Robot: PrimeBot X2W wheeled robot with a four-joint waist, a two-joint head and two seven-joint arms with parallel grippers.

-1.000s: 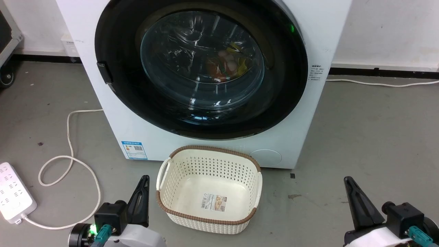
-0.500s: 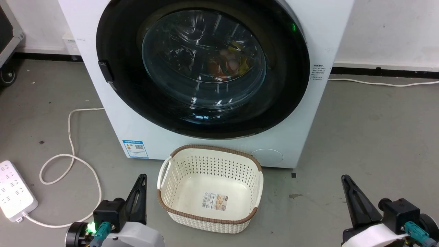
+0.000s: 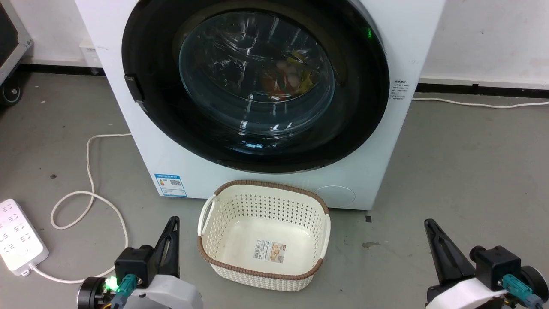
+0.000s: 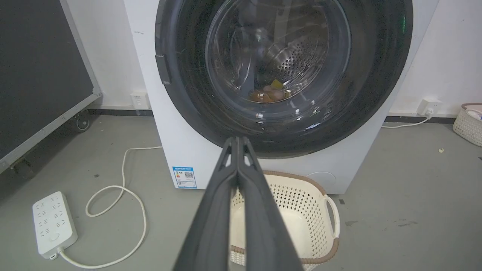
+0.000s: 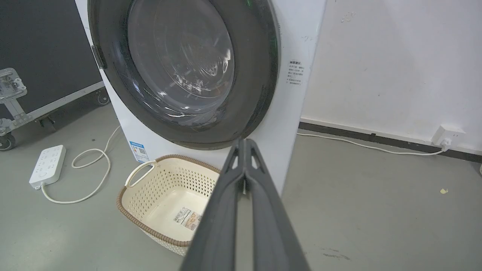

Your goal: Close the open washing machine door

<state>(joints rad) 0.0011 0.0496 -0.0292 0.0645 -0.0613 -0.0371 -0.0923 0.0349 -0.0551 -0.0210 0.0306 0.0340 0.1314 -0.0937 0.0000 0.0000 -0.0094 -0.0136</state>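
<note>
Both of the robot's claws hang low and well clear of the work. The left gripper (image 3: pixel 172 223) has its two long dark fingers pressed together with nothing between them, and the right gripper (image 3: pixel 429 224) is pinched the same way, also empty. Between them on the grey floor stands a cream perforated plastic basket with a brown woven rim (image 3: pixel 262 184), bare inside but for a paper label. It sits just in front of the big white front-loading washing machine (image 3: pixel 377 163).

The washing machine's large round door, glossy black rim around a bulging clear glass bowl (image 3: pixel 256 81), lies flat against the white front with no gap in sight from either wrist view. Coloured laundry (image 3: pixel 288 79) shows through the glass. A white power strip (image 3: pixel 17 236) and its looping white cable (image 3: pixel 88 171) lie on the robot's left.

The closing itself looks done, and this reads as the final stand-off. Whether the latch has caught cannot be told. If it has not, the next move calls for a firm, square push on the rim near the small dark tab (image 3: pixel 134 88).
</note>
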